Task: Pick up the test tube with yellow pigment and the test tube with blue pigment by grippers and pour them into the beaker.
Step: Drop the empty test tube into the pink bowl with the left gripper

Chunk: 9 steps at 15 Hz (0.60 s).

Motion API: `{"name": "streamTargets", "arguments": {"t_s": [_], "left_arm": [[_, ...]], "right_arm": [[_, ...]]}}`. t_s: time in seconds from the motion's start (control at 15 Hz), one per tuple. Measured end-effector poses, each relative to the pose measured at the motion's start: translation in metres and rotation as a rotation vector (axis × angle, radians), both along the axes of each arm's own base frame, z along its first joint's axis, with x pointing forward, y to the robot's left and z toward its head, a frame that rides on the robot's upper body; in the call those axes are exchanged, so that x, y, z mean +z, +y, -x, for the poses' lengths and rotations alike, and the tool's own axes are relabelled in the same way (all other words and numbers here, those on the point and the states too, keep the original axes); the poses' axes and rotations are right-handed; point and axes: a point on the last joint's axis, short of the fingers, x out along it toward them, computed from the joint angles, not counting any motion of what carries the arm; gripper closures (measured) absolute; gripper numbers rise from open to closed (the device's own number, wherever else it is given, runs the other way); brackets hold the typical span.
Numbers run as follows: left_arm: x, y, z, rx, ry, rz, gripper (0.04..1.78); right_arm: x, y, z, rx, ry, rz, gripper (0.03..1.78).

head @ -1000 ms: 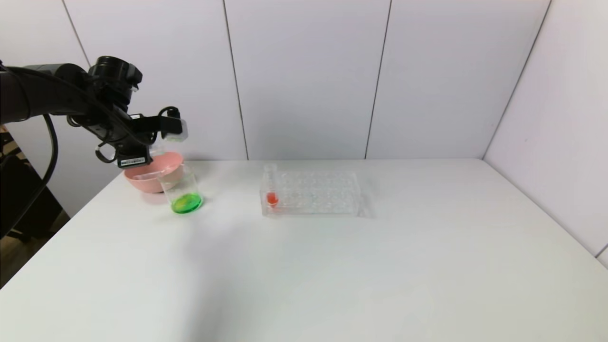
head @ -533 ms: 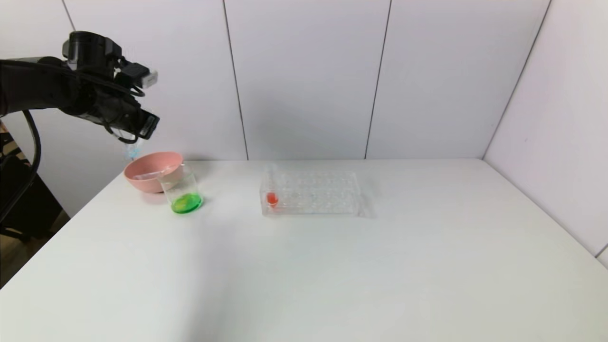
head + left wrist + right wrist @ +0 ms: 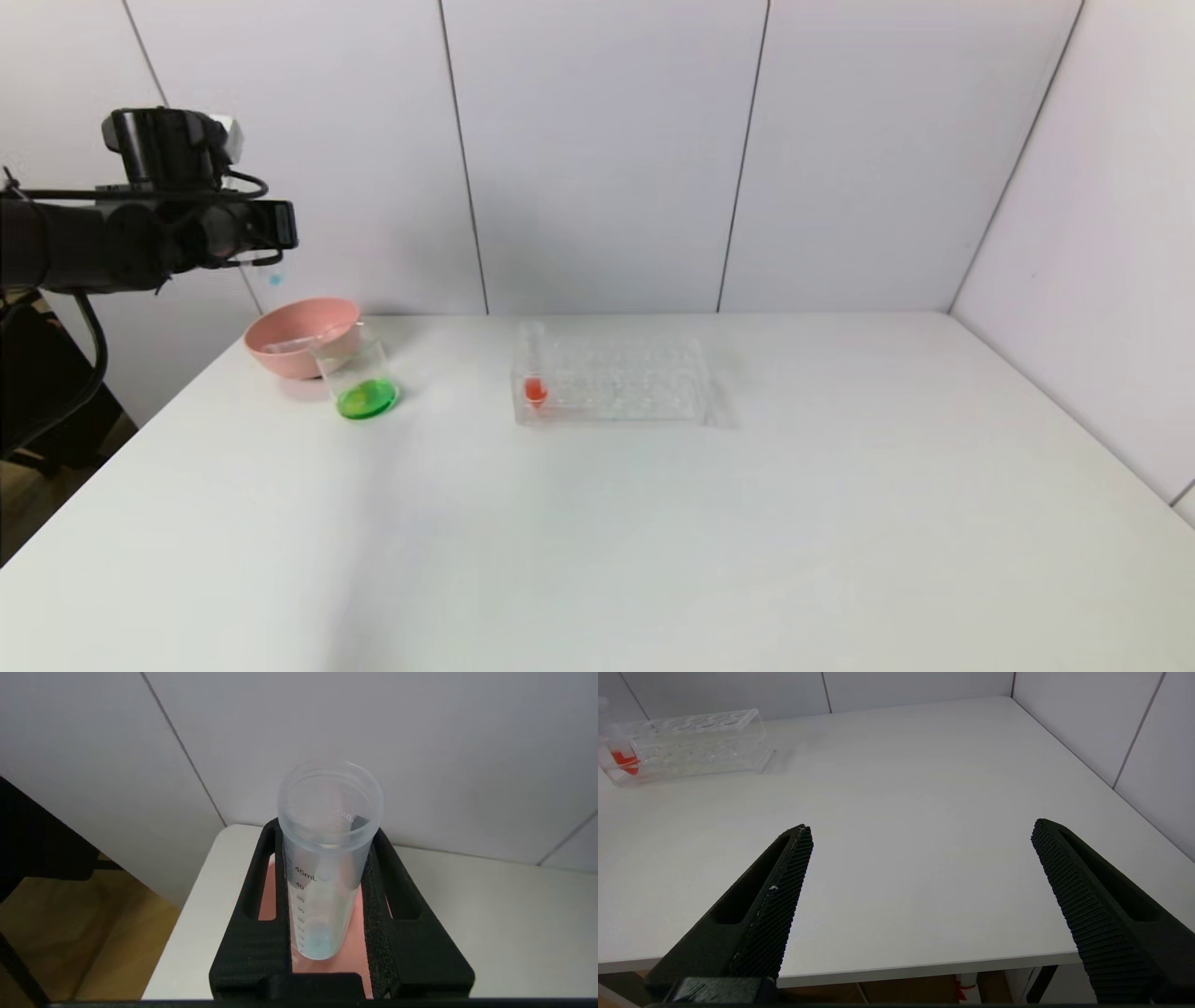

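Gripping the test tube with blue pigment (image 3: 327,868) upright in the left end effector (image 3: 327,933), high above the pink bowl (image 3: 301,336), beaker (image 3: 359,378) just beyond on the desk (image 3: 653,523), right end effector (image 3: 920,905) open, idle.
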Motion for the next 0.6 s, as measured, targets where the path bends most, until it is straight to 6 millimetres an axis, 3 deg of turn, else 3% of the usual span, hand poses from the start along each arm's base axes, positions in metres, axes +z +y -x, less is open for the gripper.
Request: {"name": "streamTargets", "arguments": {"t_s": [0.27, 0.6], "left_arm": [[-0.026, 0.011, -0.001, 0.033, 0.019, 0.016, 1.37], [-0.043, 0.011, -0.011, 0.030, 0.012, 0.016, 1.37]], "right_arm": [[0.000, 0.000, 0.000, 0.000, 0.000, 0.000, 0.10], [0.000, 0.000, 0.000, 0.000, 0.000, 0.000, 0.10]]}}
